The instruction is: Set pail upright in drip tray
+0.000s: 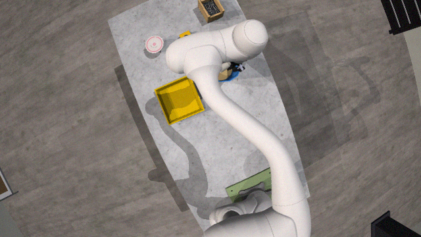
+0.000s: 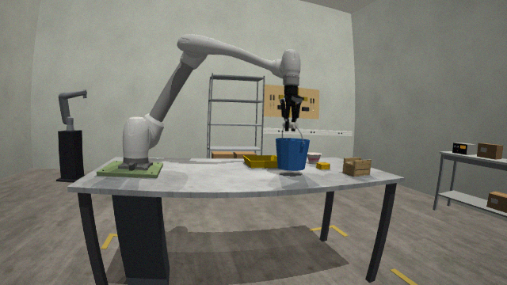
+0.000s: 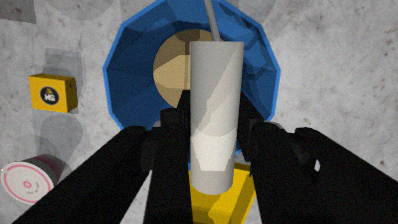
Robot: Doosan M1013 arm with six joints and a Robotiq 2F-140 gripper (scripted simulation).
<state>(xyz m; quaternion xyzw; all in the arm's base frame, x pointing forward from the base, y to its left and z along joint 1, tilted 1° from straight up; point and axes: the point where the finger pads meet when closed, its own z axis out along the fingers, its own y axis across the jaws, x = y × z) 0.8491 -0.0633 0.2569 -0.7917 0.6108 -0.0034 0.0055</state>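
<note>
The blue pail (image 2: 292,153) (image 3: 125,75) (image 1: 233,76) hangs upright from its wire handle, a little above the table, with its shadow just below it. My gripper (image 2: 291,127) (image 3: 211,105) (image 1: 238,67) is shut on the handle's white cylindrical grip (image 3: 215,90), straight above the pail's mouth. The yellow drip tray (image 1: 179,100) (image 2: 259,161) (image 3: 220,202) lies on the table beside the pail, on the side toward the arm's base. The arm hides most of the pail in the overhead view.
A small yellow box (image 1: 185,33) (image 2: 322,165) (image 3: 52,92) and a pink-and-white round bowl (image 1: 154,44) (image 2: 314,157) (image 3: 27,182) lie beyond the pail. A wooden crate (image 1: 210,10) (image 2: 357,166) stands at the table's far end. The arm's green base plate (image 1: 250,185) (image 2: 131,169) is at the near end.
</note>
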